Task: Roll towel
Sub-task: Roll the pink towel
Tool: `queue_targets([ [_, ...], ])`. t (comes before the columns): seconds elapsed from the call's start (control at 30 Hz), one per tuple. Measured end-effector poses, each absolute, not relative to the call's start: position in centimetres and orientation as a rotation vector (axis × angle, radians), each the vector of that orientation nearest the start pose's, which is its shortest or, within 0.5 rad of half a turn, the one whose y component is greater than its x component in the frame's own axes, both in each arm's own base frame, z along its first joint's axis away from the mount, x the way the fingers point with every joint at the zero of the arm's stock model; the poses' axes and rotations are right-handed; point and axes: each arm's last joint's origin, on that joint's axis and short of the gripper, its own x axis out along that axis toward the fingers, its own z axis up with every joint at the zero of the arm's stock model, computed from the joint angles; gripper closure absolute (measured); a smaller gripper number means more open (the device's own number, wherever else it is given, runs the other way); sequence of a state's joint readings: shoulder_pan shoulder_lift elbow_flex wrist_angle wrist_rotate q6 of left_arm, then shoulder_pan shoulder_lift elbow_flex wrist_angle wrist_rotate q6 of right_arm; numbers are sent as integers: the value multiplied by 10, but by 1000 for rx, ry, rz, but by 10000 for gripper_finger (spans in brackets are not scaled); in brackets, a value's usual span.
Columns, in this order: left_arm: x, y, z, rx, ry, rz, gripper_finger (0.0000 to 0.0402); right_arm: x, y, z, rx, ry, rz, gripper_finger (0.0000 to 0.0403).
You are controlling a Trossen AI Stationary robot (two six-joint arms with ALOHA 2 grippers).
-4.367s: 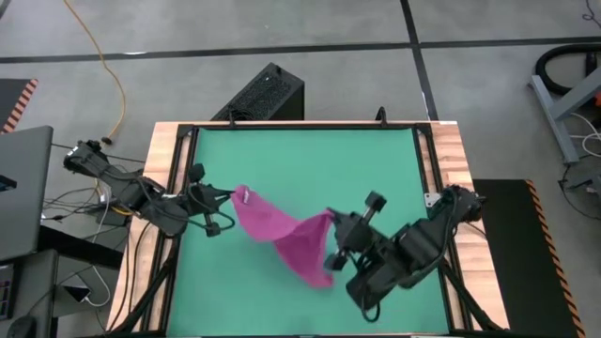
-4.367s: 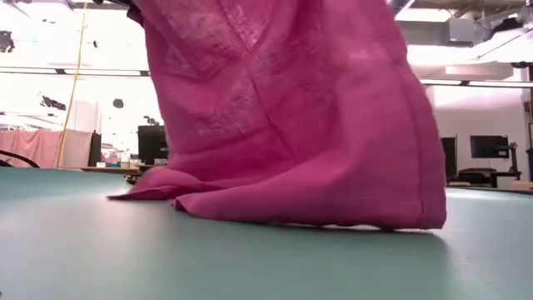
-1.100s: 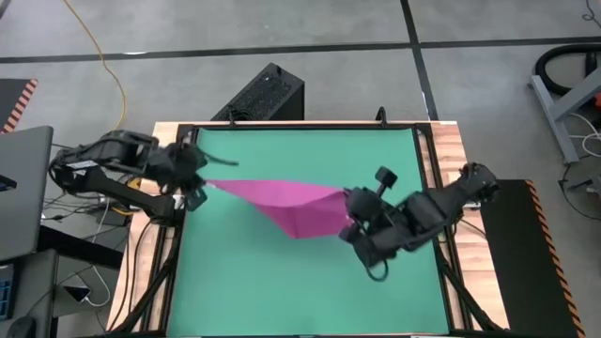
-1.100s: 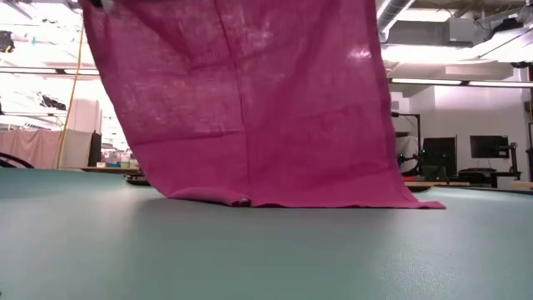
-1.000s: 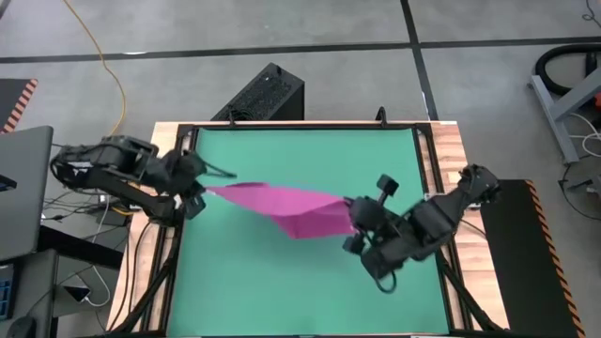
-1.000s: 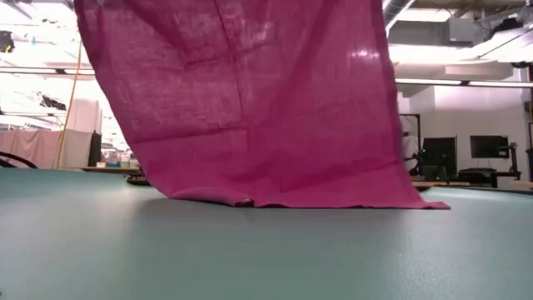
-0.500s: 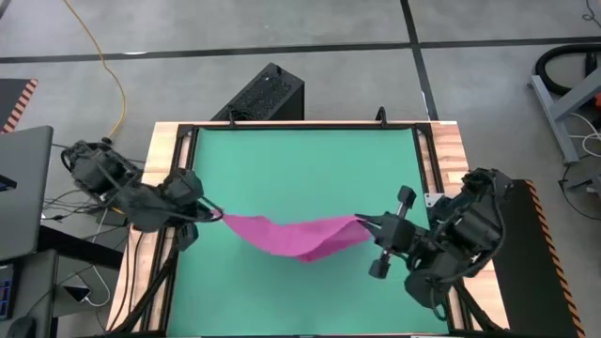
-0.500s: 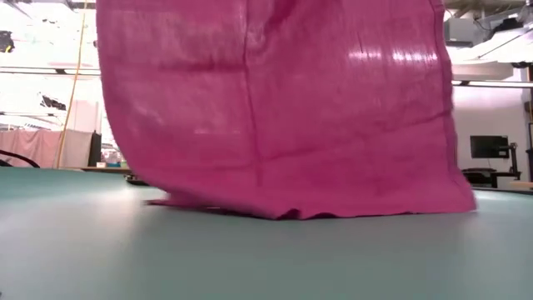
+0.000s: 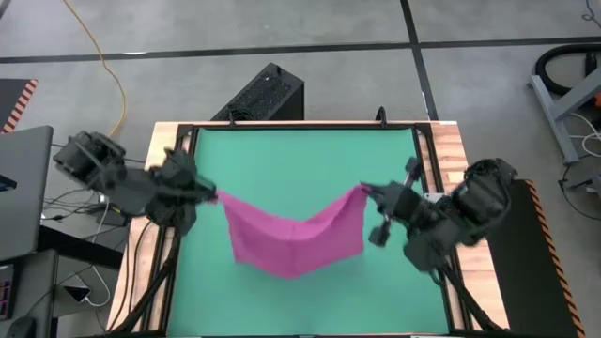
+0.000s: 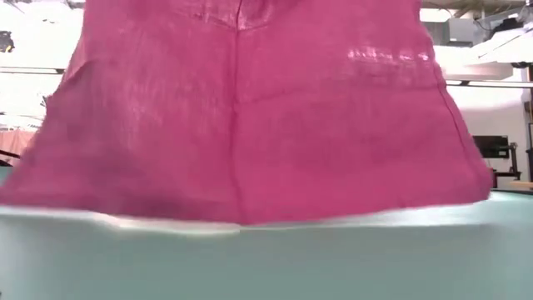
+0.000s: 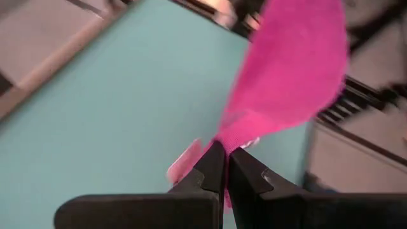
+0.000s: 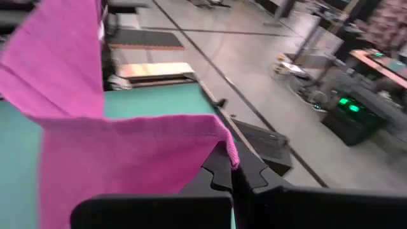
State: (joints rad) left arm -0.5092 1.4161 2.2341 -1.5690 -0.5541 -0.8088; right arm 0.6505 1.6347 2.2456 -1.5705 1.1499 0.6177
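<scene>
The magenta towel [image 9: 296, 237] hangs spread between my two grippers over the middle of the green table [image 9: 300, 155]. Its top edge sags between them. My left gripper [image 9: 212, 195] is shut on the towel's upper left corner and my right gripper [image 9: 364, 192] is shut on its upper right corner. In the low view the towel [image 10: 250, 125] fills the picture. Its lower edge [image 10: 241, 218] seems to hang just clear of the table. My left gripper pinches the towel's upper corner [image 11: 230, 138] between its two shut fingers [image 11: 215, 166], slanting down from the table's left. The cloth hangs away from it. My right gripper pinches the other upper corner at its hemmed edge [image 12: 227, 145] between its shut fingers [image 12: 219, 170], coming from the table's right. The cloth drapes down from there.
A black box [image 9: 267, 94] stands on the floor beyond the table's far edge. Wooden rails [image 9: 449, 150] and black bars frame the mat. A laptop [image 9: 21, 188] and cables lie to the left of the table.
Both grippers have risen, staying shut on the corners. The towel, whose lower edge lay on the table, has been lifted and now hangs broad and spread between them.
</scene>
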Motion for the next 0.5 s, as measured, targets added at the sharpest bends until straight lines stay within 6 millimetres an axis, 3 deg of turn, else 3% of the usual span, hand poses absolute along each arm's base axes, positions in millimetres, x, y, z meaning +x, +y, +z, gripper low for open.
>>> queue_targets([
  [0.13, 155, -41, 517, -355, 555, 450, 401, 231, 102, 487, -138, 507, -664, 396],
  [0.23, 162, -25, 502, -318, 613, 554, 401, 248, 83, 470, -130, 630, -691, 396],
  [0.5, 183, 8, 421, -207, 920, 745, 401, 278, 44, 403, -149, 920, -815, 396],
])
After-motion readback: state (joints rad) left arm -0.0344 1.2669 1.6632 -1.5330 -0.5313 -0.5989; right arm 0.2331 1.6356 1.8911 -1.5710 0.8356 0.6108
